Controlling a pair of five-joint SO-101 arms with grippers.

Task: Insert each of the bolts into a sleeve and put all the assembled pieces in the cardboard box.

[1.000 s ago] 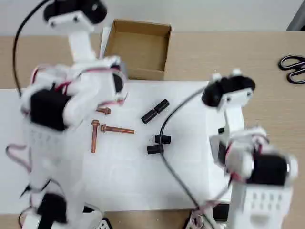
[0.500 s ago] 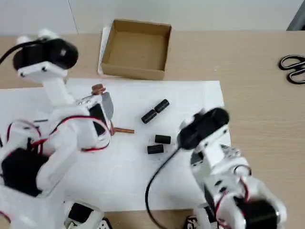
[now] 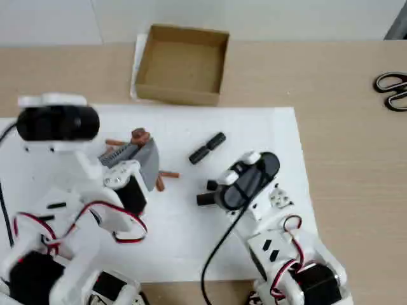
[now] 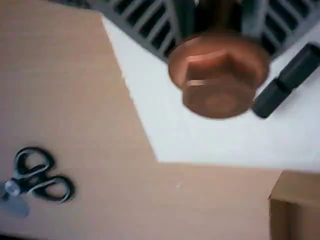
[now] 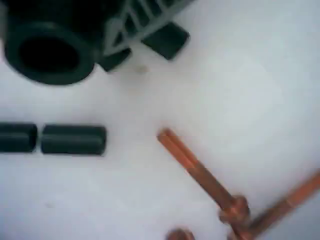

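My left gripper is shut on a copper bolt, raised over the left part of the white paper; its hexagonal head faces the wrist camera between the grey jaws. My right gripper is shut on a black sleeve low over the paper's middle, and the sleeve's open end shows up close. Two other sleeves lie just beside it. Two more sleeves lie end to end between the grippers. Loose bolts rest on the paper by the left gripper. The open cardboard box stands behind the paper.
Black scissors lie on the wooden table at the far right. The white paper covers the middle of the table. Two loose bolts cross each other on the paper in the right wrist view.
Both arms have swung down toward the paper. The left gripper has brought the bolt it already held over the loose ones. The right gripper has come down beside the lower pair of sleeves with another already in its jaws.
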